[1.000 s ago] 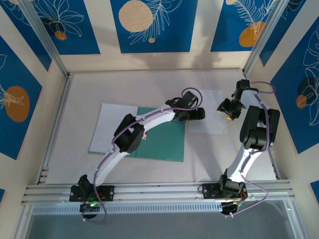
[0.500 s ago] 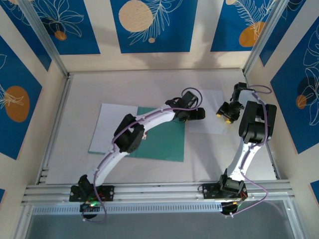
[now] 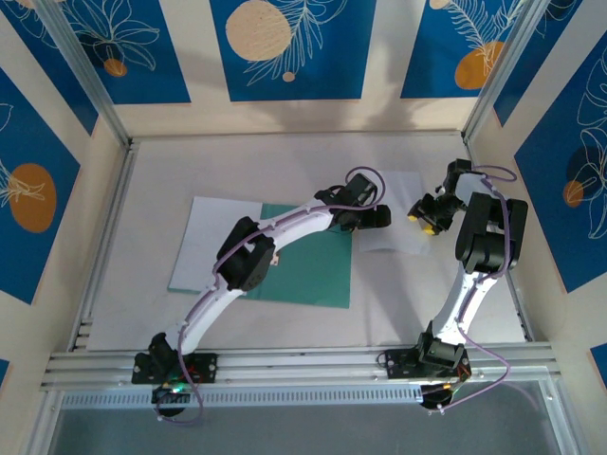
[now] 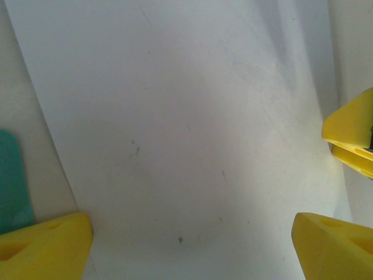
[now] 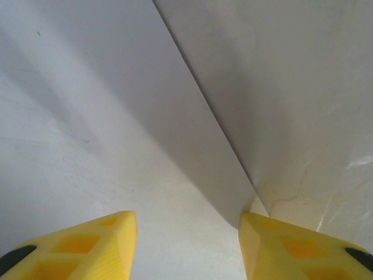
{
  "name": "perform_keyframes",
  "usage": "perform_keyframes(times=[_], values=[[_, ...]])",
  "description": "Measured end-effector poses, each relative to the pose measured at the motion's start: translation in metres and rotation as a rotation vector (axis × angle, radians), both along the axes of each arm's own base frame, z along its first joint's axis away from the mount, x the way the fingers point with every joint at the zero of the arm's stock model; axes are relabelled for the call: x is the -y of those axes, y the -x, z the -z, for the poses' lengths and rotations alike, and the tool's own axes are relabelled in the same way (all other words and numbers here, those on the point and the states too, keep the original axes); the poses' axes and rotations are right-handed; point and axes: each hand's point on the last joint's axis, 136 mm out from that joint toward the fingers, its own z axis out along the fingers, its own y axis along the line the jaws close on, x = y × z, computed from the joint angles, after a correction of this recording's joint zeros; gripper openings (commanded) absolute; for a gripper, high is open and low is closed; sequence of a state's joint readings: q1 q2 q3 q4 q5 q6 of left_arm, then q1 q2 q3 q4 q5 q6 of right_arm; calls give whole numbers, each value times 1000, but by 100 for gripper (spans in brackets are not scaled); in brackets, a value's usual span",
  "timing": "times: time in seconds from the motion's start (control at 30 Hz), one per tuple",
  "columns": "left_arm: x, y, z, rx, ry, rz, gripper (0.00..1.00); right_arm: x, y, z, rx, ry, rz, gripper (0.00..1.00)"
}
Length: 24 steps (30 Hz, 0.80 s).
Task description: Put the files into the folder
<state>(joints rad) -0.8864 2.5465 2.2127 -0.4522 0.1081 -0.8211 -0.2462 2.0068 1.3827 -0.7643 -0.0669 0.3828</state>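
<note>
The teal folder lies flat mid-table, with my left arm stretched over it. One white file lies at its left side, overlapping it. The other file lies right of the folder, between my two grippers. My left gripper hovers open and wide over this sheet, nothing between its fingers; a strip of the folder shows at the left. My right gripper is open at the sheet's right edge. That edge runs diagonally with a shadow beside it and ends by one of my right gripper's fingers.
The white table is fenced by aluminium rails at the front and along the sides, with patterned walls behind. Bare tabletop lies at the back and near the front rail.
My right gripper has shifted a little left, closer to the right sheet's edge. The left arm and the folder have stayed put.
</note>
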Motion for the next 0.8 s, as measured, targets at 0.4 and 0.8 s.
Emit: perform_keyframes(times=[0.4,0.8], values=[[1,1,-1,-3,6,5,93,-16,-4,-2,35,-98,-3,51],[1,1,-1,-5,7,7,91,-35,-6,-5,63,-215,-5,51]])
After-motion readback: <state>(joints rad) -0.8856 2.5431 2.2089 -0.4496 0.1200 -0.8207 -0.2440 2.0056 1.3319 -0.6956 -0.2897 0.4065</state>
